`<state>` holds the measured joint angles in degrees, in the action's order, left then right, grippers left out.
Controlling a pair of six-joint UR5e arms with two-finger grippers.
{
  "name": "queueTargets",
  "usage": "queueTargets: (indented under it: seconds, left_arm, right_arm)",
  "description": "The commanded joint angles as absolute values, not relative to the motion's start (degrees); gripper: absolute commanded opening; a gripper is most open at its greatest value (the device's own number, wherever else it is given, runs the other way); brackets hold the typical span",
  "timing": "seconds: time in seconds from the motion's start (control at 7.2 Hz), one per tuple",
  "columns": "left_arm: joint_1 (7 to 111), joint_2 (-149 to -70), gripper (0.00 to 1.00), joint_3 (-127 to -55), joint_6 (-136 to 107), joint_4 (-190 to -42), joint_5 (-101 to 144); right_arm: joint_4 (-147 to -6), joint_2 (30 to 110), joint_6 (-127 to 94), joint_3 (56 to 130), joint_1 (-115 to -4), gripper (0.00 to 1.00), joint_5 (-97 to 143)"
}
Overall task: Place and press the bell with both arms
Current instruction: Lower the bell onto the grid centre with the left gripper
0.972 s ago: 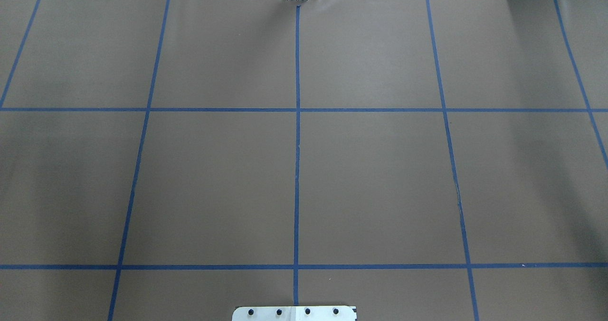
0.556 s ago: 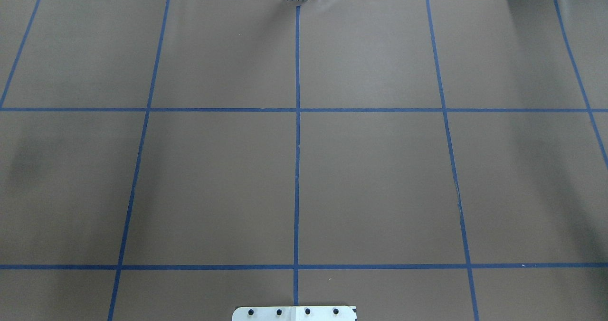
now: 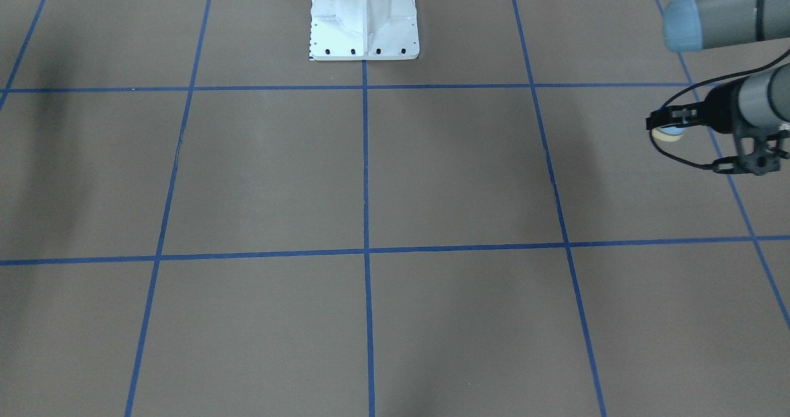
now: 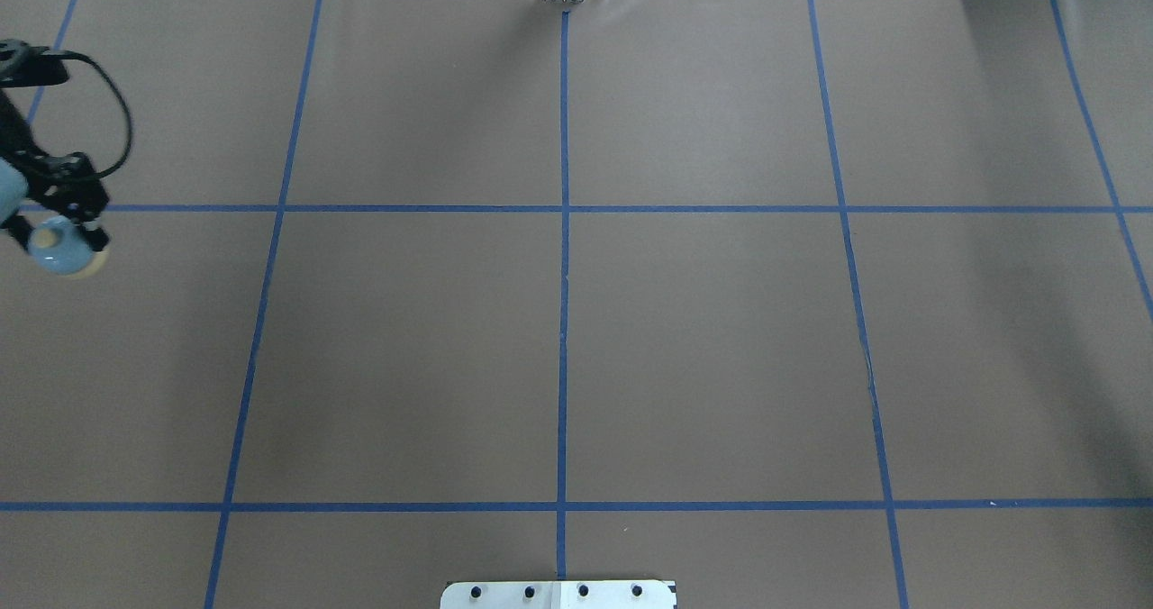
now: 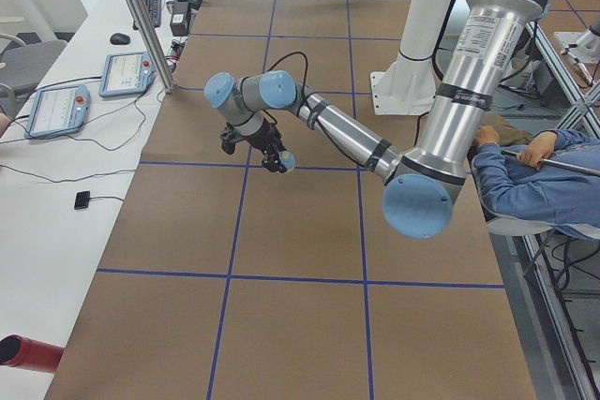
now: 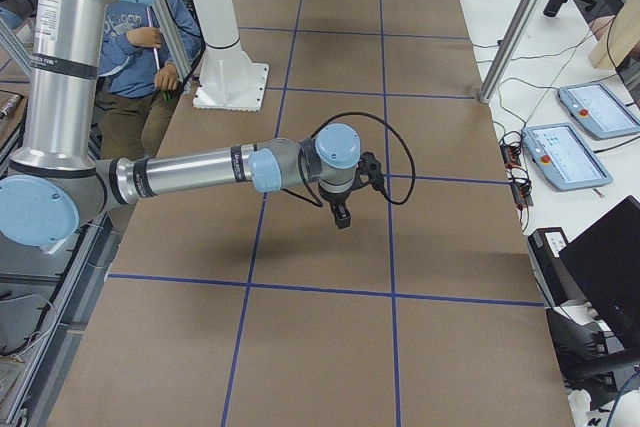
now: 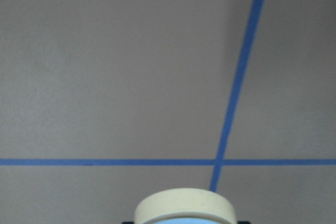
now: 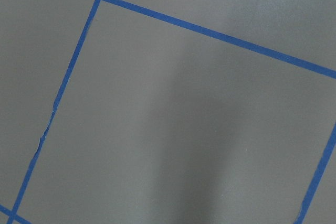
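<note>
Brown table [image 4: 703, 339]: left end effector [image 4: 57, 231] clamps bell [image 4: 61, 249] (right end effector [image 6: 341, 219]: empty)

No legible text, brand, number or sign anywhere; teach-pendant screens [image 6: 570, 155] too small and blurred for reading.

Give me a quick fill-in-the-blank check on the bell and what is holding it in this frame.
1. The bell is clamped in the robot's ___ gripper.
2. The bell's dome is light ___.
3. Tape lines divide the ___ table into squares.
Missing words: left; blue; brown.
</note>
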<state>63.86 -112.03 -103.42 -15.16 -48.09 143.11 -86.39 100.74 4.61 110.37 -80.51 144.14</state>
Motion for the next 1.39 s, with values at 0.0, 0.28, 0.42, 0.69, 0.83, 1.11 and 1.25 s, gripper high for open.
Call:
queueTargets:
  seconds: [0.0, 0.28, 0.42, 0.69, 0.83, 1.11, 1.25]
  left_arm:
    - [51.74, -125.18, 0.00, -99.96, -29.55, -47.64, 146.24]
    - [45.38, -137.06, 0.00, -89.01, -38.71, -54.00, 146.42]
    - [42.83, -141.63, 0.00, -80.24, -46.42, -63.28, 146.34]
    - [38.17, -143.96, 0.00, -68.86, -57.69, -83.05, 145.90]
    - [37.10, -144.75, 0.00, -64.73, -60.53, -89.58, 145.81]
    - [36.04, -148.07, 0.12, -60.14, -61.70, -90.97, 145.72]
    - [35.69, -148.44, 0.17, -59.77, -61.61, -91.05, 145.55]
  right_arm:
    - [-86.40, 100.72, 4.48, 108.90, -80.51, 1.00, 144.31]
    - [-86.40, 100.64, 4.57, 107.15, -80.51, 1.00, 144.49]
    - [-86.40, 100.63, 4.57, 107.14, -80.51, 1.00, 144.49]
    - [-86.48, 100.63, 4.48, 107.05, -80.51, 1.00, 144.58]
    - [-86.48, 100.72, 4.48, 107.05, -80.51, 1.00, 144.75]
    - [-86.57, 100.72, 4.48, 107.05, -80.51, 1.00, 144.76]
    - [-86.57, 100.72, 4.48, 106.88, -80.51, 1.00, 144.76]
